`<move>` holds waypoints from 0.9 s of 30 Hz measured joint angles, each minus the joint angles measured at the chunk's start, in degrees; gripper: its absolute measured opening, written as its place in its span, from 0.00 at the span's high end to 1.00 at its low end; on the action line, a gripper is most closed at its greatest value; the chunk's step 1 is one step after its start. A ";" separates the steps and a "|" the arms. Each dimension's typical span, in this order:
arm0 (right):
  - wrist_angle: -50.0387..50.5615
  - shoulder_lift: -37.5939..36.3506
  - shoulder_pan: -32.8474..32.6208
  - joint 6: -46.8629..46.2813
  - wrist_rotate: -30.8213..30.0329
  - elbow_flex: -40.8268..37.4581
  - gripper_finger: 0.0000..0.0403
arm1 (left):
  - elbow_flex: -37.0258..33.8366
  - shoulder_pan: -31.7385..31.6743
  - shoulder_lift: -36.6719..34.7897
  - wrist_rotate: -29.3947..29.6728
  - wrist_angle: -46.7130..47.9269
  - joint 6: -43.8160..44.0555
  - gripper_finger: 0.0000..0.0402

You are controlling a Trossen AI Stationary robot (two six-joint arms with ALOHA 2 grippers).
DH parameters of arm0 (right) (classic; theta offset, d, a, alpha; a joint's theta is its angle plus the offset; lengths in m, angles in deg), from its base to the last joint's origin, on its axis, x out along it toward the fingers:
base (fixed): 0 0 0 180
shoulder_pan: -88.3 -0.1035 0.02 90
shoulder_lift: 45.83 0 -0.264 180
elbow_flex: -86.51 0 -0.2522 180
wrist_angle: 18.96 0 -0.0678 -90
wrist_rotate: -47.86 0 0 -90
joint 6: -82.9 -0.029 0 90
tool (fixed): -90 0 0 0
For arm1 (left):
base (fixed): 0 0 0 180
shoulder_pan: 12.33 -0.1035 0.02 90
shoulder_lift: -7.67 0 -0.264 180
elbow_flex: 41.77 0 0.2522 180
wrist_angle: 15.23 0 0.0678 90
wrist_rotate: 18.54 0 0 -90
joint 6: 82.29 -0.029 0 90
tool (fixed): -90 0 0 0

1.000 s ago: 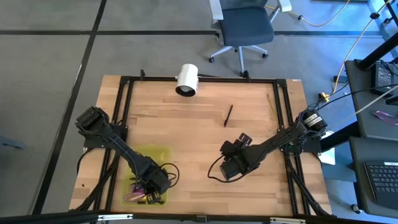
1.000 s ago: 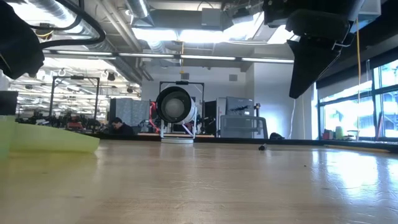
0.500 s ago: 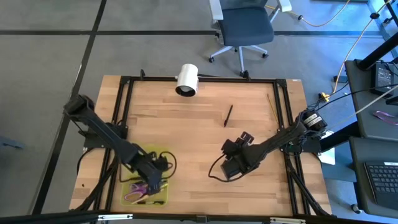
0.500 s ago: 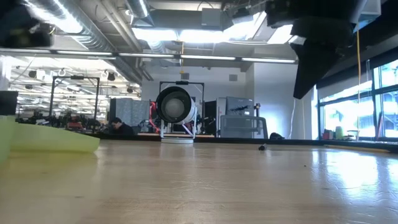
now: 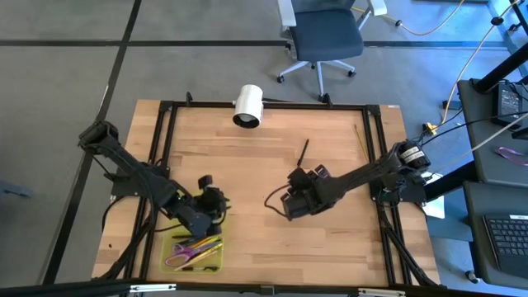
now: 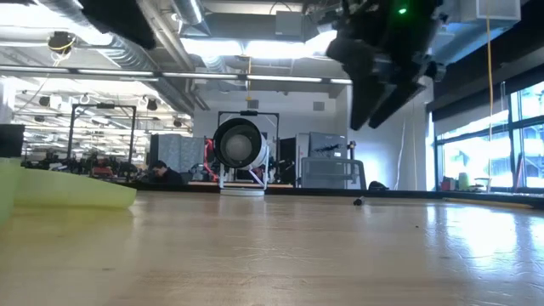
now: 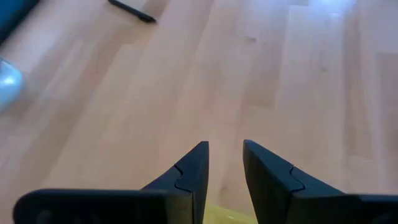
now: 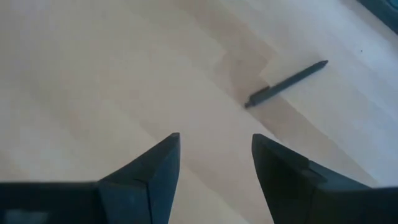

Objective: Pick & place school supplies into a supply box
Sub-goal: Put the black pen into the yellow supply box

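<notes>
Black pen beyond right claw

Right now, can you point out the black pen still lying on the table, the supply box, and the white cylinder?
black pen (image 5: 303, 153), high view, middle of its barrel
supply box (image 5: 168, 249), high view, its left rim
white cylinder (image 5: 247, 104), high view, its side

One loose pen, one case
</notes>
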 joint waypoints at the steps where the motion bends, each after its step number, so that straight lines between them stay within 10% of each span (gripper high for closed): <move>1: -0.40 0.00 0.68 -0.77 -0.46 0.01 0.50 | 0.00 -0.57 0.00 0.26 0.00 -1.17 0.77; 27: -5.52 14.54 13.05 -14.55 -12.31 0.02 0.50 | -2.67 -3.57 -0.02 1.31 -1.36 -11.46 0.78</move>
